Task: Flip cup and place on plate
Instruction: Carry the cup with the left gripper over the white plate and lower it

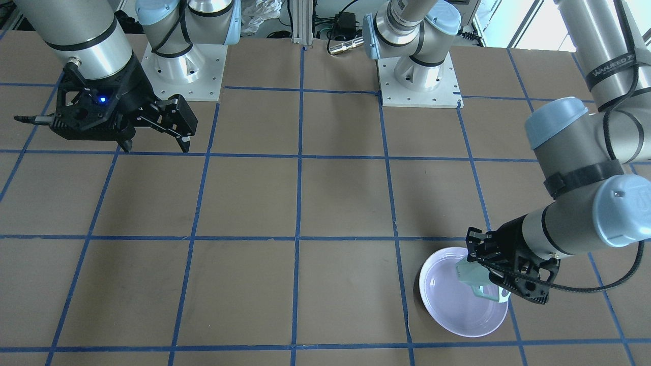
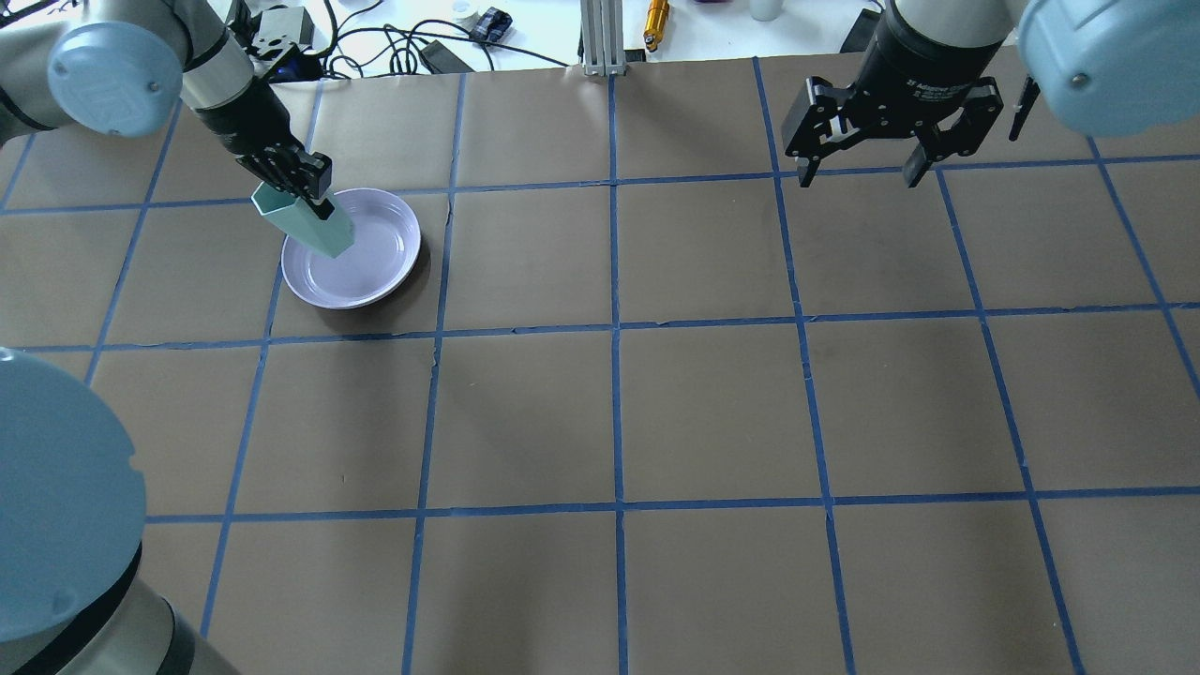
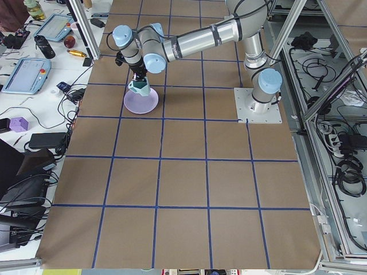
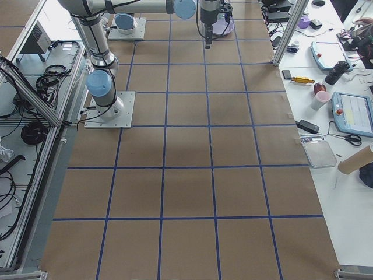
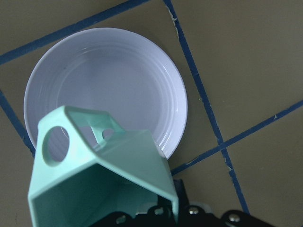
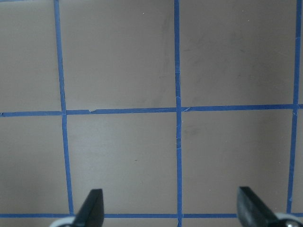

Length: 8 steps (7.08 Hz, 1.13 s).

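Observation:
My left gripper (image 2: 298, 187) is shut on the rim of the pale mint-green cup (image 2: 309, 223). It holds the cup tilted, its base pointing down over the left part of the lavender-white plate (image 2: 375, 246). I cannot tell whether the base touches the plate. The left wrist view shows the cup (image 5: 104, 184) with its angular handle over the plate (image 5: 118, 80). In the front view the cup (image 1: 474, 277) sits over the plate's (image 1: 457, 305) edge nearest the left gripper (image 1: 491, 272). My right gripper (image 2: 858, 178) is open and empty, far from them above bare table; its fingertips (image 6: 92, 208) frame only blue tape lines.
The table is brown paper with a blue tape grid. The two arm bases (image 1: 183, 66) (image 1: 419, 76) stand on the robot's side. An aluminium post (image 2: 600, 37), cables and an orange tool (image 2: 656, 14) lie beyond the far edge.

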Tool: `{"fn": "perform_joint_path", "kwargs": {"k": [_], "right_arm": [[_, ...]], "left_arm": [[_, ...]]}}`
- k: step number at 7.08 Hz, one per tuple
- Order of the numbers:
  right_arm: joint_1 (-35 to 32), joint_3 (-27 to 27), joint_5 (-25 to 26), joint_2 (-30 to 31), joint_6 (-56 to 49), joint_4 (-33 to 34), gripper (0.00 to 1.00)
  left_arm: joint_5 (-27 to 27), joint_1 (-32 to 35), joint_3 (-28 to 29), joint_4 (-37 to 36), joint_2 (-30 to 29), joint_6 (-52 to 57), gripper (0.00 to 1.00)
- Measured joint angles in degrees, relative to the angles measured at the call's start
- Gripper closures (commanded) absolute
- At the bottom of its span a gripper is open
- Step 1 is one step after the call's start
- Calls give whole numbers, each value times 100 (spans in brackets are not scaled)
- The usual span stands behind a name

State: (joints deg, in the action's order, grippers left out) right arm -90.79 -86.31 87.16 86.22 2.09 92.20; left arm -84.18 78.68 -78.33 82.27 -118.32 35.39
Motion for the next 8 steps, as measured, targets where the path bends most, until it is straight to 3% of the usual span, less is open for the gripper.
{"fn": "perform_joint_path", "kwargs": {"k": [3, 6, 7, 8], "right_arm": [[0, 0, 0, 0, 0, 0, 0], [0, 0, -3, 0, 0, 0, 0], [0, 0, -3, 0, 0, 0, 0], [0, 0, 0, 0, -2, 0, 0]], "left_arm": [[-250, 166, -230, -633, -290, -83, 100], [-558, 213, -769, -1369, -221, -74, 100], [-605, 215, -814, -1418, -205, -78, 38], [-622, 217, -818, -1435, -232, -94, 0]]}}
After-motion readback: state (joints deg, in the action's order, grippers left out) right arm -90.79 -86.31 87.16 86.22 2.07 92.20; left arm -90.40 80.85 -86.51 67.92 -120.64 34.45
